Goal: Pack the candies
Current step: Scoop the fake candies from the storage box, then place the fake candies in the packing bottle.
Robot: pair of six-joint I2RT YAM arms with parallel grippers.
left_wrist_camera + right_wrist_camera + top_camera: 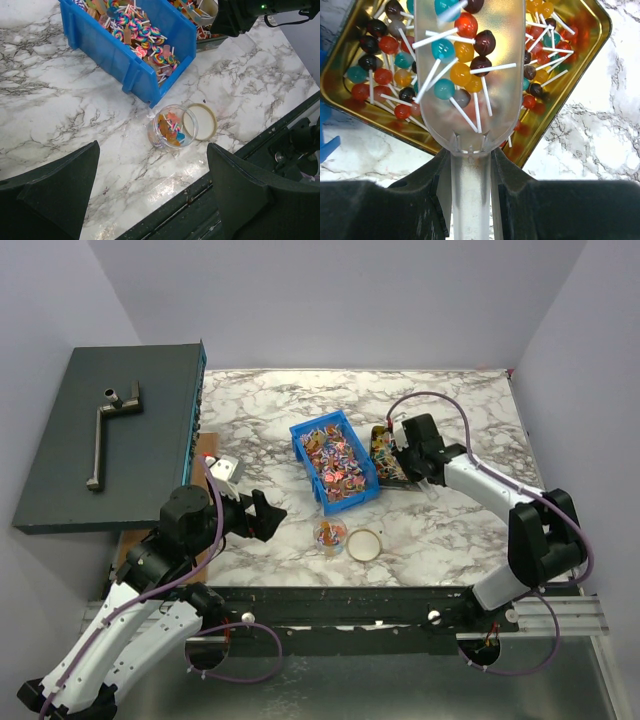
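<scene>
Many candies [465, 65] fill the scoop [470, 142] right claw [470, 175] grips over gold tray [587, 47]; left claw [152, 147] gapes.

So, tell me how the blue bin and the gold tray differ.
The blue bin is deep-walled and matte; the gold tray is shallow and shiny. The bin holds mostly rainbow-swirl lollipops; the tray holds ball lollipops in single colours. The right gripper holds a loaded clear scoop over the tray; nothing is over the bin. Both are open-topped and hold sweets on white sticks.
</scene>
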